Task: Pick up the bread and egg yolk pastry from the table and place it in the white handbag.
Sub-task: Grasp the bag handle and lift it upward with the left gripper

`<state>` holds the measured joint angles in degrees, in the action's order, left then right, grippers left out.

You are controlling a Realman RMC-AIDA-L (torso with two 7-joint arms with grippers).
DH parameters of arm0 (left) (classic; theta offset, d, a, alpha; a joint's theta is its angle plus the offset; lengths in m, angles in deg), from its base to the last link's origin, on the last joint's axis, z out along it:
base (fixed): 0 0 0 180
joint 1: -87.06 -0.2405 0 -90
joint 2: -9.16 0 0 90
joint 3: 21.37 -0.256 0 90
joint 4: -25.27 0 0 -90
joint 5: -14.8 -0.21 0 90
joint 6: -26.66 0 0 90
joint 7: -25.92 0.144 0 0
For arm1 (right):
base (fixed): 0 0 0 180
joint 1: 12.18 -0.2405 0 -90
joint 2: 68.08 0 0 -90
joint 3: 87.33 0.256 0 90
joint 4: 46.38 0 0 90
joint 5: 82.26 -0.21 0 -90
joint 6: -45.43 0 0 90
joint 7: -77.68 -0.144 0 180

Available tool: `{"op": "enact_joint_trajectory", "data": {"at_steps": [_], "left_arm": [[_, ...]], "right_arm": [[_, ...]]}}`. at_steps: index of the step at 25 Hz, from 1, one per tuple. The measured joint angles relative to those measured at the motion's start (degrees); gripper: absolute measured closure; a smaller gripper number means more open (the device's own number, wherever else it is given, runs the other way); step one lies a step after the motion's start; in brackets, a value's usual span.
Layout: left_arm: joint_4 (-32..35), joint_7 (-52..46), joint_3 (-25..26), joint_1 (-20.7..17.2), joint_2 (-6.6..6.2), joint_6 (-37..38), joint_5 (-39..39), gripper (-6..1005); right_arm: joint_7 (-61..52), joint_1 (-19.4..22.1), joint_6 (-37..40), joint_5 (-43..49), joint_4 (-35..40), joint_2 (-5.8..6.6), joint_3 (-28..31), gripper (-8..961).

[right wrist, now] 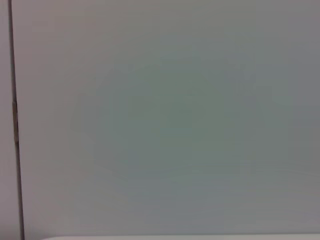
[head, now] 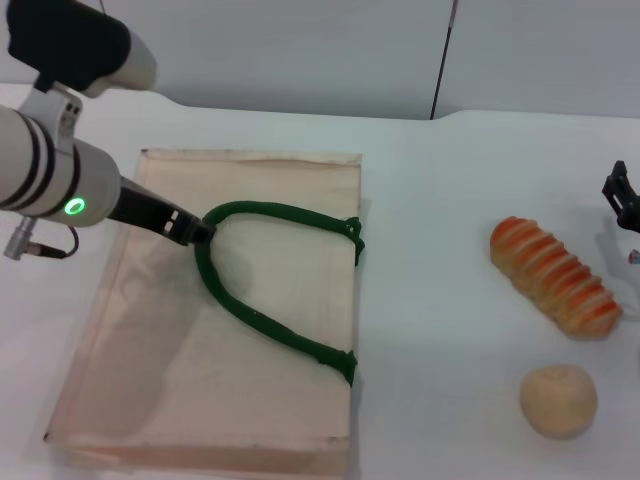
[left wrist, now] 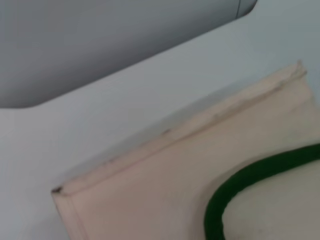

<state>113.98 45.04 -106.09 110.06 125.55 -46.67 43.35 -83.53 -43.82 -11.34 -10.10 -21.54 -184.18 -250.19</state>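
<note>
- The egg yolk pastry [head: 558, 400], a plain pale-tan ball, sits nearest the robot on the white tabletop [head: 430, 300], at about 4 o'clock from the middle of the head view, untouched.
- Just beyond it, toward 3 o'clock, lies the bread [head: 555, 277], a long tan loaf with orange crosswise stripes, lying on a slant. It is near the pastry but apart from it, and nothing grips it.
- The white handbag [head: 150, 380] lies flat on the tabletop across the 7 to 10 o'clock part of the head view, well apart from both foods. Its mouth edge faces them.
- A dark green handle [head: 262, 322] loops over the bag's upper face, both ends fixed at the mouth edge. The bend of the loop points toward 9 o'clock.
- The left gripper [head: 190, 229] reaches in from 9 o'clock, and its dark fingers are part open at the bend of the handle, above the bag's face.
- The left wrist view shows the bag's far seam and corner [left wrist: 165, 145], with a stretch of the green handle [left wrist: 235, 187] curving over the cream cloth.
- The right gripper [head: 622, 200] is at the far 3 o'clock edge of the head view, beyond the bread and clear of it. Whether its fingers are released or clenched I cannot tell.
- The right wrist view shows only a blank grey wall [right wrist: 165, 120].
</note>
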Motion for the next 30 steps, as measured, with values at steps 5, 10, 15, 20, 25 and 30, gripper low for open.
{"op": "enact_joint_trajectory", "data": {"at_steps": [5, 10, 15, 20, 25, 30], "left_arm": [[-4.18, 0.21, -0.06, 1.51, -0.01, 1.36, -0.02, 418], [-5.73, 0.30, -0.29, 1.74, -0.02, 3.27, -0.01, 430], [-7.20, 0.33, -0.32, 2.47, -0.02, 4.76, -0.05, 441], [-8.26, 0.27, -0.90, 3.20, -0.02, 5.67, -0.15, 453], [-9.93, 0.02, -1.06, 4.11, 0.02, 6.12, 0.20, 465], [-12.18, -0.39, -2.43, 4.59, 0.05, 8.01, 0.61, 476]], "right_arm": [[-0.02, -0.01, 0.00, 0.00, -0.06, 0.00, 0.00, 94], [-0.05, -0.02, -0.01, 0.00, 0.00, -0.07, 0.00, 94], [-0.06, -0.02, -0.01, 0.00, 0.07, -0.09, 0.00, 94], [-0.06, -0.06, 0.00, 0.00, 0.22, -0.09, 0.00, 94], [-0.05, -0.16, 0.03, 0.00, 0.38, -0.09, 0.00, 94], [-0.03, -0.18, 0.06, 0.00, 0.37, -0.09, 0.00, 94]]}}
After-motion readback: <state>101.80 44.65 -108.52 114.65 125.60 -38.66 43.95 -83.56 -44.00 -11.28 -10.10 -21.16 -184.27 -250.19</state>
